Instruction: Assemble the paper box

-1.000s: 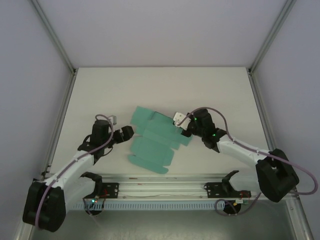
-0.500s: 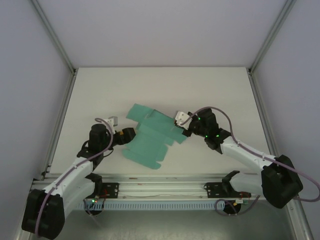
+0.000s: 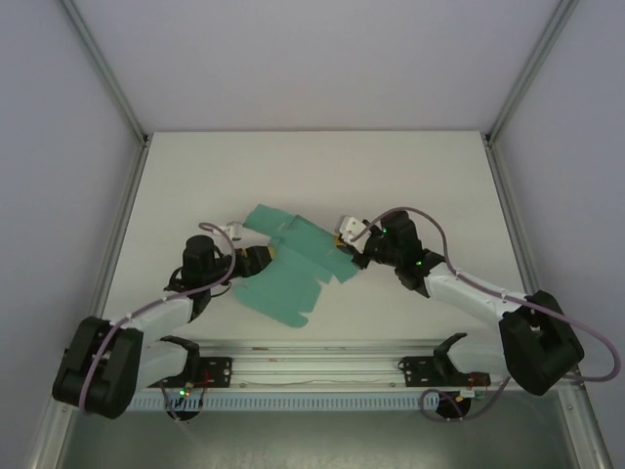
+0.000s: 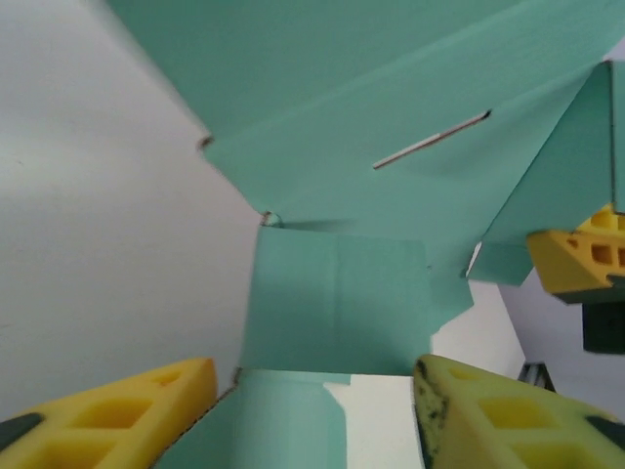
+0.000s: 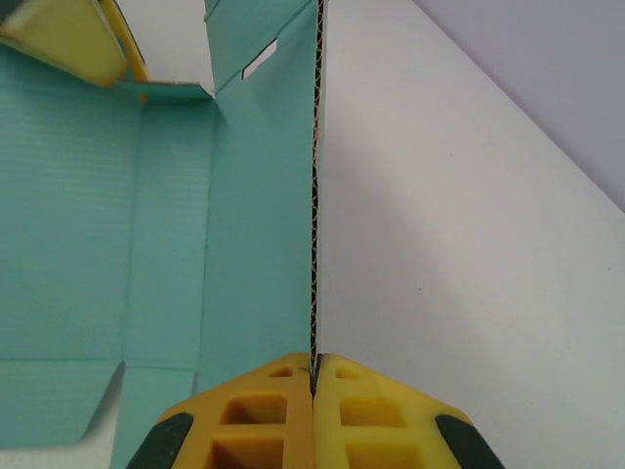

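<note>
Top external view, from the near side of the box outward: both arms reach in from the rail [image 3: 312,366] and meet at the box [image 3: 293,269]. It is a teal die-cut sheet, partly folded, and it lies on the table [image 3: 195,176] just beyond the rail. Your left gripper [image 3: 262,257] sits at the box's left edge, where the near panel meets the middle one. Your right gripper [image 3: 344,244] is at the box's right edge, on a raised flap.

Left wrist view: your left gripper [image 4: 314,386] has its jaws apart. A narrow flap of the box [image 4: 332,293] lies between the yellow pads [image 4: 117,415], and they are not clamped on it. Beyond that flap the sheet rises and leans over the camera, with a thin slit cut in the upper panel. At the box's right side flap you can see a pad [image 4: 576,259] of your right gripper.

Right wrist view: your right gripper [image 5: 312,376] is clamped on the box [image 5: 166,244]. Its pads are pressed together on the edge of an upright flap, and that corrugated edge runs straight away from the camera. Left of the flap the rest of the sheet lies flat, with its fold lines showing. At the box's far left corner is a pad [image 5: 59,29] of your left gripper.
</note>
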`<act>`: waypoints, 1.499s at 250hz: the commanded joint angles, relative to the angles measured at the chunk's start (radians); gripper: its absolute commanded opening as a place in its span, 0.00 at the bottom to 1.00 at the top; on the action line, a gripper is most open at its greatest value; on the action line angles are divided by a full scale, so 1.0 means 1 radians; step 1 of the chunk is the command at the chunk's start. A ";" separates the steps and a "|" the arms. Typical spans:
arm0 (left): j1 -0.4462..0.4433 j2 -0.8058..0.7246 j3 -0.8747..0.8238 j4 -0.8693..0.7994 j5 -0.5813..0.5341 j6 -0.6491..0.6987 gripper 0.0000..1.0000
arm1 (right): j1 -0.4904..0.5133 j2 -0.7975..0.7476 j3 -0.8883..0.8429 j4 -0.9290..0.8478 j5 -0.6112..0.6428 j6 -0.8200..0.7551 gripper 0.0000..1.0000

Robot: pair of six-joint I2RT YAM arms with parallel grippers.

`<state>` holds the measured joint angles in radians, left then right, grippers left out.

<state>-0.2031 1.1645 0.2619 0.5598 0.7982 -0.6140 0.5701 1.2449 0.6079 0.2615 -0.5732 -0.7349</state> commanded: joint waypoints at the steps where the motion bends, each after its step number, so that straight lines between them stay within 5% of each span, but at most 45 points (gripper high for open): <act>1: -0.014 0.045 0.042 0.124 0.072 -0.024 0.51 | 0.000 0.008 0.032 0.039 -0.038 0.023 0.00; 63: -0.038 0.081 0.063 0.118 0.035 -0.061 0.21 | -0.001 0.014 0.057 0.018 -0.080 0.006 0.00; 109: -0.064 0.074 0.086 0.057 -0.024 -0.110 0.13 | 0.021 0.020 0.103 -0.133 -0.039 -0.106 0.00; 140: -0.078 0.045 0.086 -0.033 -0.072 -0.074 0.25 | 0.024 -0.001 0.091 -0.139 -0.015 -0.118 0.00; 154: -0.078 0.024 0.085 -0.076 -0.091 -0.063 0.50 | 0.024 -0.011 0.081 -0.132 -0.003 -0.118 0.00; 200: -0.069 -0.136 0.129 -0.422 -0.335 -0.004 1.00 | 0.013 -0.038 0.057 -0.085 0.062 -0.069 0.00; 266: 0.066 -0.334 0.087 -0.642 -0.454 -0.066 1.00 | -0.023 -0.042 0.046 -0.076 0.043 -0.039 0.00; 316: 0.088 -0.216 0.079 -0.427 -0.244 -0.068 1.00 | -0.027 -0.038 0.059 -0.094 -0.001 -0.040 0.00; 375: 0.086 0.027 0.146 -0.193 0.000 -0.042 0.84 | -0.026 -0.016 0.075 -0.096 -0.033 -0.031 0.00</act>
<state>-0.1215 1.1011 0.3576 0.1791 0.6209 -0.6594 0.5468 1.2228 0.6693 0.1566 -0.5674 -0.7914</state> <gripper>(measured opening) 0.895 0.049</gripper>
